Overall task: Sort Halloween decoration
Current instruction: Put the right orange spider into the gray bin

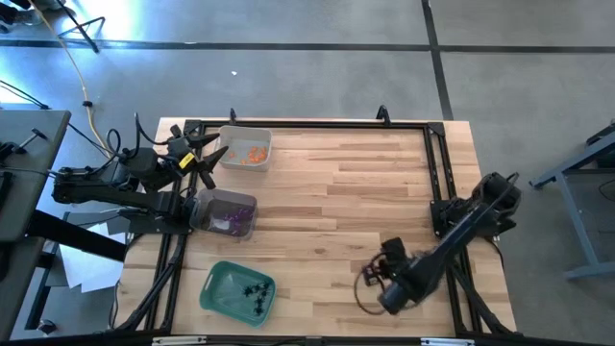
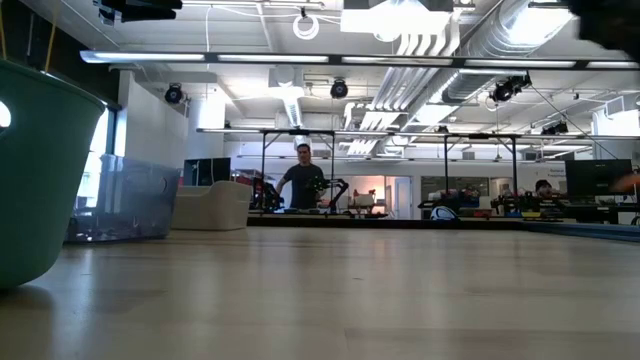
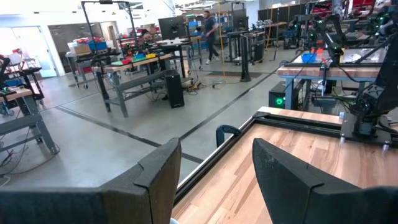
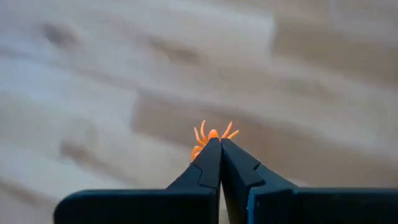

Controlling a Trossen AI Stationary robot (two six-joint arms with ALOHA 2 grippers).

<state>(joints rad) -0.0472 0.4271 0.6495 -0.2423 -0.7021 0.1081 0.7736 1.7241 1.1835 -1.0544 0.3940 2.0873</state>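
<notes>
orange plastic spider, judged light, springy and easily flicked away, is pinched by its body in the shut right gripper near the table's five o'clock edge, legs left free.

Looks like a big open robotics lab or workshop; exposed ducts and strip lights are running across the ceiling, a polished concrete floor is stretching out past the wooden table; rows of workbenches are sitting loaded with monitors and gear, more framed rigs are standing in the background; a person is standing at one, another person is walking down the aisle.
</notes>
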